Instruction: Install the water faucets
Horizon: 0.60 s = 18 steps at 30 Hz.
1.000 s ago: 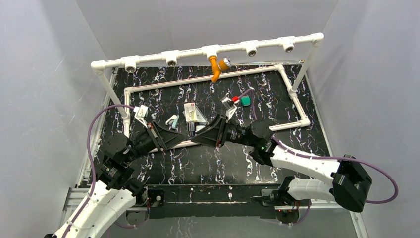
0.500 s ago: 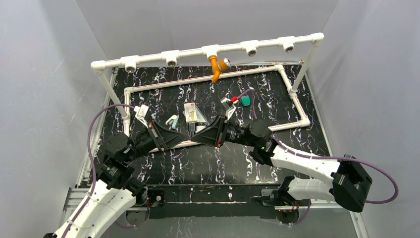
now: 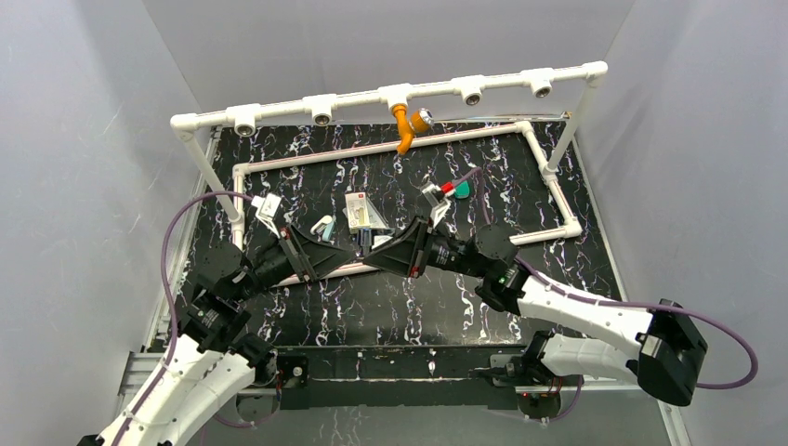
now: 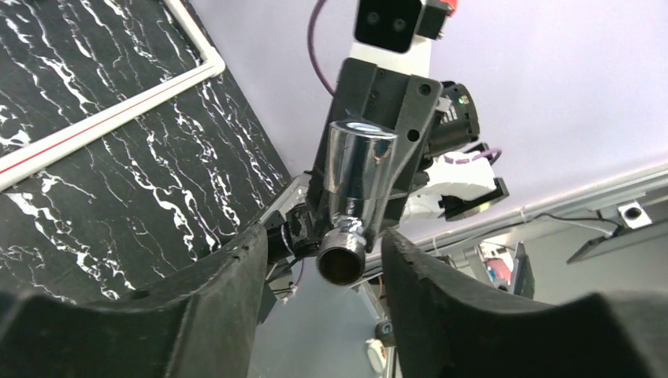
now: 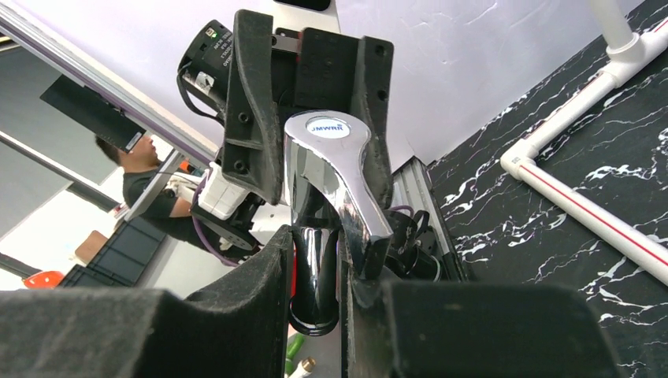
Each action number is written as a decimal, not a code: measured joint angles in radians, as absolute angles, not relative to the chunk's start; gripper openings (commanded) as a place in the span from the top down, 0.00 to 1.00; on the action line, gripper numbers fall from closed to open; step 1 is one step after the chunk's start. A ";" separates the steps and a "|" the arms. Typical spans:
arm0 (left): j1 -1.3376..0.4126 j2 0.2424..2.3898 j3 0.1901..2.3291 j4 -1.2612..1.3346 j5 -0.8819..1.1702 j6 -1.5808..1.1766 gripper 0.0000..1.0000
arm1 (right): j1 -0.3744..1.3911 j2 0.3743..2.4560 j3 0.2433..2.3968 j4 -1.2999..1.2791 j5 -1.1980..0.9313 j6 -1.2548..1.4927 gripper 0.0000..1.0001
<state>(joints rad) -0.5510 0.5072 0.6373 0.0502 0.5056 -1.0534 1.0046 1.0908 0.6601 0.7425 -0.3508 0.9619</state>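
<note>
The silvery chrome metal faucet point(image 5: 331, 181) has a mirror-bright tubular body, a flat lever handle with a small blue-lettered badge on top, and an open round threaded end, seen from the two wrists. The orange plastic faucet point(image 3: 405, 125) has a curved spout and a shiny round knob. It hangs from the middle socket of the raised white plastic pipe rail point(image 3: 316, 100).

Below that rail lies the black table top veined with white point(image 3: 390, 307), closed in by pale grey walls point(image 3: 93, 139).

The chrome faucet is held in the air in front of the rail, towards the arm bases, roughly below its middle. The right gripper point(image 5: 315, 268) pinches the faucet's body between pressed-in fingers. The left gripper point(image 4: 323, 260) faces it with its fingers spread, one on either side of the faucet's threaded end, with a gap on each side.
</note>
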 measured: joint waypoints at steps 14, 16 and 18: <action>-0.551 0.625 0.972 -0.321 0.337 -0.797 0.27 | 1.005 0.920 0.723 0.379 -0.203 0.743 0.99; -0.551 0.675 1.051 -0.373 0.292 -0.742 0.27 | 1.005 0.897 0.759 0.290 -0.159 0.690 0.99; -0.551 0.718 1.111 -0.416 0.247 -0.694 0.27 | 1.005 0.879 0.815 0.187 -0.105 0.627 0.99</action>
